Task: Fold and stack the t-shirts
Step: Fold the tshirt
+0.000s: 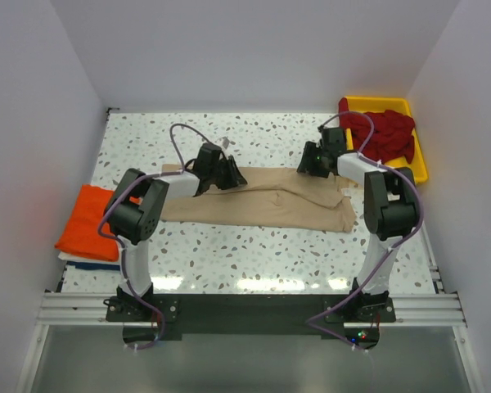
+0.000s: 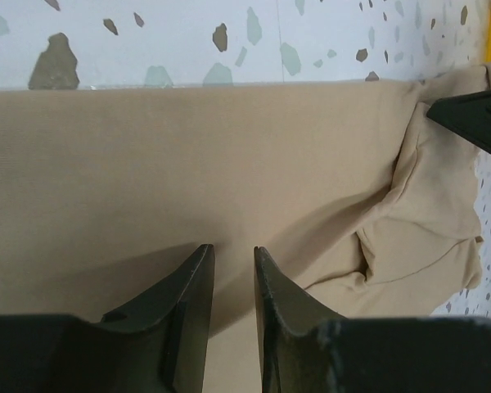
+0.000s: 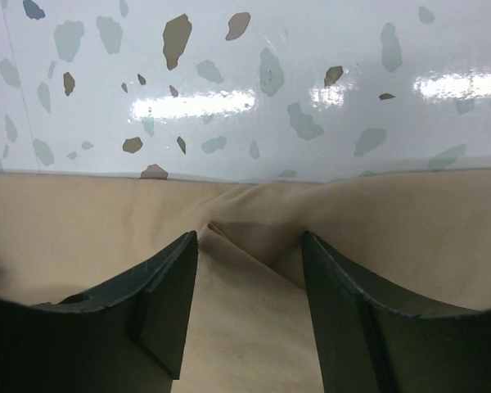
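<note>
Beige t-shirt (image 1: 270, 205) in a long, creased strip; left gripper (image 2: 233, 250) barely apart, right gripper (image 3: 250, 237) wide apart, empty, both near its far edge, likely for a fold.

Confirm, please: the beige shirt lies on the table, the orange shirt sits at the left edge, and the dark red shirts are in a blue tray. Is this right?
Not quite: the tray holding the dark red shirts is yellow, not blue, as the top external view shows. The rest holds.

no readable text, no labels, no brand marks, no numbers on any surface
</note>
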Available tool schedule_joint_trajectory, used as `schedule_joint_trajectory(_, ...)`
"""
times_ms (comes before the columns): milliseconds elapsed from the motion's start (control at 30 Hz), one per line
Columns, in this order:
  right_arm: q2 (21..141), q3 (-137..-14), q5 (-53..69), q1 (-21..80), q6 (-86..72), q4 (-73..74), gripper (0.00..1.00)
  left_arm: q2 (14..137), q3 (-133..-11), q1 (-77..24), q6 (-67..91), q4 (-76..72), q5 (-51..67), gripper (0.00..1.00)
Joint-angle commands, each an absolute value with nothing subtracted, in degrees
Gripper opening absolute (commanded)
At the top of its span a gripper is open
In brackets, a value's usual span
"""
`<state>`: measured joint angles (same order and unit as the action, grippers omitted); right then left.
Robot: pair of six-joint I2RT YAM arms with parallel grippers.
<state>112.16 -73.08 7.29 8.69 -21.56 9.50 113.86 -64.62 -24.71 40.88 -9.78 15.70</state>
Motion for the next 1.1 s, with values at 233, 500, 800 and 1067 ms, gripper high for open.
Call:
schedule_joint_trajectory(233,108.6,-72.8,8.9,9.5,-20.7,8.3,0.3,115.6,-67.9,-26.5,38.4,-11.4,17.9,0.3)
schedule_joint_trajectory(500,104.2,-69.6,11.2,9.4,-22.1,8.2,0.11,116.1,-68.2,-26.9,38.2,-11.4,18.5,0.29)
schedule_joint_trajectory(800,96.9,-62.8,14.9,9.6,-23.8,7.1,0.08,116.7,-68.6,-27.2,38.1,-11.7,19.1,0.28)
schedule_joint_trajectory(1067,88.1,-53.0,15.0,11.9,-25.2,5.5,0.08,117.2,-69.7,-27.2,38.0,-11.5,19.6,0.28)
